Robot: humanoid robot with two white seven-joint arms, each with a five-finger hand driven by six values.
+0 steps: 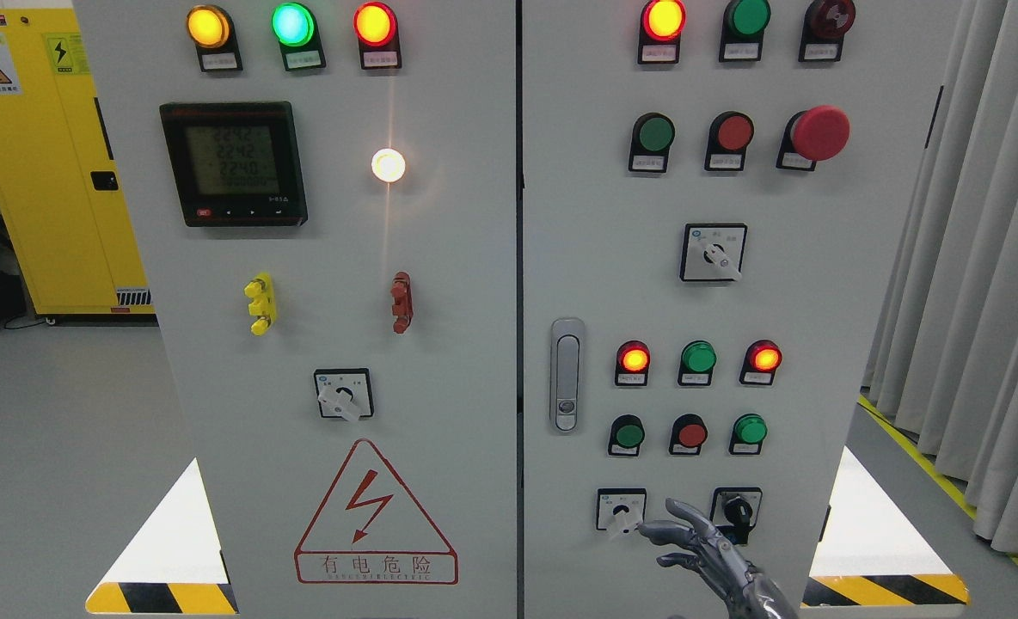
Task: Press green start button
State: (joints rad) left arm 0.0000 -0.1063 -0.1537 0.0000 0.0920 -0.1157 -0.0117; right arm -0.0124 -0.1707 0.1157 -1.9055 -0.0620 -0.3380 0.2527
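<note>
One metallic grey right hand (698, 550) is raised at the grey cabinet door's (818, 344) lower edge, fingers spread and empty, index extended as if for poking. Round green push buttons (628, 434) (749, 429) are mounted just above it, untouched; which one starts cannot be told.

The right hand (705, 550) is the only part of the robot in view, a metallic silver-grey hand with a dull sheen. Its fingers (677, 516) are slim and built of short segments, with darker gaps at the knuckle joints and paler highlights along the upper surfaces. Toward the wrist the casing broadens into a bulkier grey shell with darker seams; no cables, screws or markings can be made out on it.
</note>
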